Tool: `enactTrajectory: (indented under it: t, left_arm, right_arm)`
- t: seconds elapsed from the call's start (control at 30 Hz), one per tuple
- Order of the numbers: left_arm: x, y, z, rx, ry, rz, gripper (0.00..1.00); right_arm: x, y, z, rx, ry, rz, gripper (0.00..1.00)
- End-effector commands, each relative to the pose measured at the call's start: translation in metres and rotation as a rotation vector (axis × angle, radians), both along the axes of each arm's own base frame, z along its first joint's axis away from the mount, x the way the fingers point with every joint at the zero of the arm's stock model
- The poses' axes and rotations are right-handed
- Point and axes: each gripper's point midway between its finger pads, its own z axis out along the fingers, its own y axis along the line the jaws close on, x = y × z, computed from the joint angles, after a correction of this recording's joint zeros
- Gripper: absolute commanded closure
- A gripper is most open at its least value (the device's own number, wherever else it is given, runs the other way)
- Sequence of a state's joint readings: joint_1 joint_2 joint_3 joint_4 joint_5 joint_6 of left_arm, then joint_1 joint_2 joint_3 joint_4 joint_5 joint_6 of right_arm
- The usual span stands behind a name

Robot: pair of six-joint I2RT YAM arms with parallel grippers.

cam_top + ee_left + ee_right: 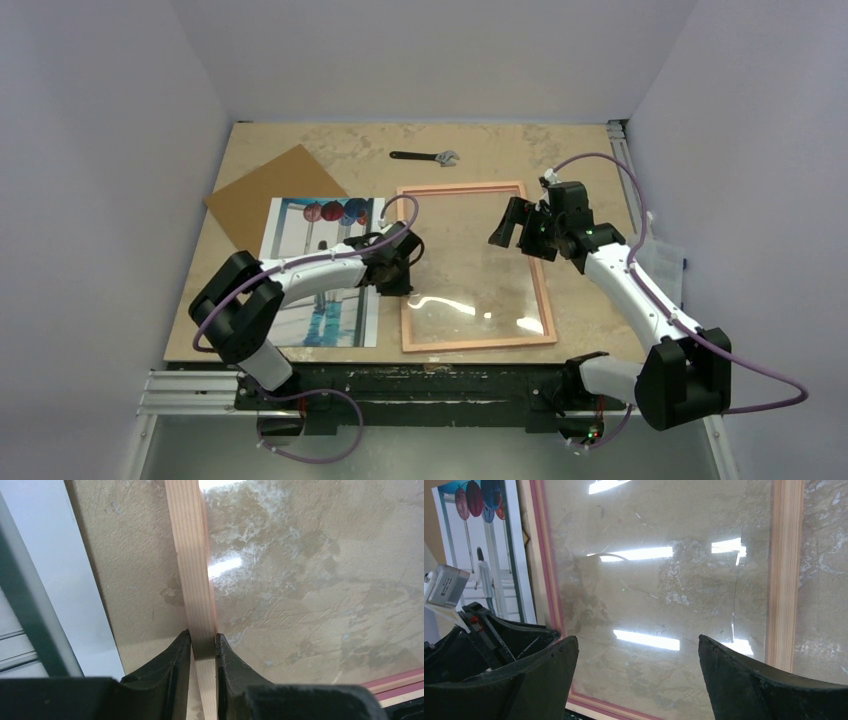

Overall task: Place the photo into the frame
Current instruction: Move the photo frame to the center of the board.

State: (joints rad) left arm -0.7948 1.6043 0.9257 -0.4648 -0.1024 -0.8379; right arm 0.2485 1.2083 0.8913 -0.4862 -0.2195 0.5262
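Frame (460, 187) lies flat on the desk (450, 140), centre, just right of the photo (300, 228). Its long axis runs from near edge to far edge, canted a little. The rail face on top reads light wood with pink at the inner lip, so probably back side up, though I cannot be sure. The clear pane shows the desk through it and throws hard glare.

Photo is flat too, picture up, long axis roughly parallel to the frame, the red and blue balls at its far end. The left arm crosses over its middle. A brown board (270, 185) sits beyond its far-left corner and a wrench (425, 156) near the far edge.

Left hand (202, 640): clenched on the frame's left rail, one finger on the outer side and one on the pane side. Right hand (638, 642): released, fingers spread wide, hanging over the pane near the right rail and touching nothing.

Handling, as judged:
- frame is thin, stiff and light; the rails are the only safe hold
- pane is slick, likely brittle, and gives no purchase
- a one-rail pinch could let the frame twist or pivot; a second hold on the opposite rail would steady it
- photo is thin and floppy, hard to pick off flat; best taken at a free edge or corner, sparing the printed face
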Motion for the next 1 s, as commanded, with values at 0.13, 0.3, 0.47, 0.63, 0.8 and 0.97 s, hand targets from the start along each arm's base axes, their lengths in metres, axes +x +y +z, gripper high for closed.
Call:
enactTrajectory:
  t: [0.13, 0.3, 0.47, 0.63, 0.8, 0.97]
  left_arm:
    - [0.002, -0.016, 0.007, 0.034, -0.026, -0.056, 1.0]
    - [0.002, -0.017, 0.006, 0.047, -0.008, -0.024, 1.0]
    - [0.005, -0.026, 0.009, 0.02, -0.012, -0.001, 1.0]
    - [0.006, -0.031, 0.01, 0.031, -0.014, -0.017, 0.98]
    - [0.004, -0.032, 0.016, 0.009, -0.029, -0.031, 0.63]
    - [0.004, -0.03, 0.036, -0.058, -0.098, -0.039, 0.23]
  right_arm:
    - [0.002, 0.006, 0.012, 0.034, -0.041, 0.009, 0.12]
    - [0.0, 0.006, 0.009, 0.037, -0.039, 0.01, 0.12]
    - [-0.001, 0.006, 0.012, 0.04, -0.045, 0.015, 0.12]
    - [-0.002, 0.006, 0.015, 0.038, -0.052, 0.019, 0.12]
    - [-0.002, 0.007, 0.013, 0.041, -0.048, 0.028, 0.12]
    - [-0.004, 0.01, 0.01, 0.058, -0.057, 0.041, 0.12]
